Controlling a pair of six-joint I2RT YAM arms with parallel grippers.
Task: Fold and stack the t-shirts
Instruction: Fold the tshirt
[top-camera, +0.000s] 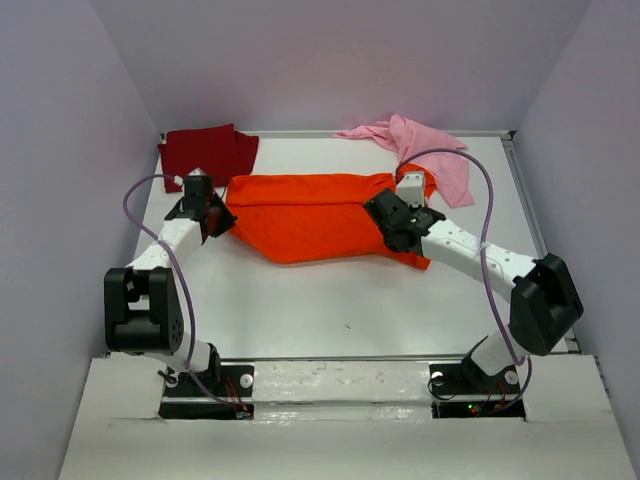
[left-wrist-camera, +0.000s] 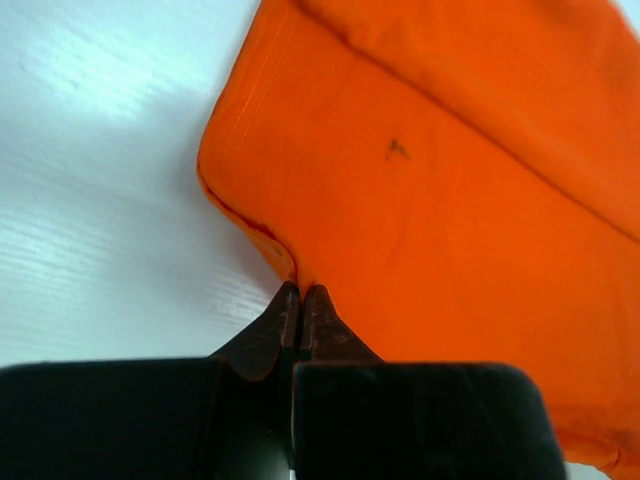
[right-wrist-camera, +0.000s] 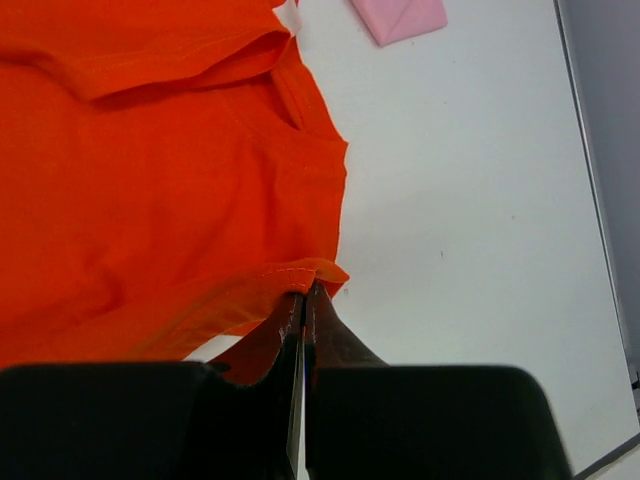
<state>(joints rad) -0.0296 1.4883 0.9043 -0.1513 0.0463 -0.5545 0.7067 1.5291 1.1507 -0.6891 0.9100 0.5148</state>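
Note:
The bright orange t-shirt (top-camera: 315, 215) lies stretched across the table's middle, partly folded. My left gripper (top-camera: 222, 216) is shut on its left edge; the left wrist view shows the cloth (left-wrist-camera: 450, 200) pinched at the fingertips (left-wrist-camera: 300, 290). My right gripper (top-camera: 385, 210) is shut on the shirt's right side; the right wrist view shows a hem (right-wrist-camera: 200, 200) clamped at the fingertips (right-wrist-camera: 306, 292). The dark red t-shirt (top-camera: 208, 153) lies folded at the back left. The light pink t-shirt (top-camera: 420, 150) lies crumpled at the back right and shows in the right wrist view (right-wrist-camera: 400, 18).
Light grey walls close the table on the left, back and right. The white table (top-camera: 350, 310) has a raised front rail (top-camera: 330, 358) by the arm bases. Purple cables (top-camera: 480, 190) loop over both arms.

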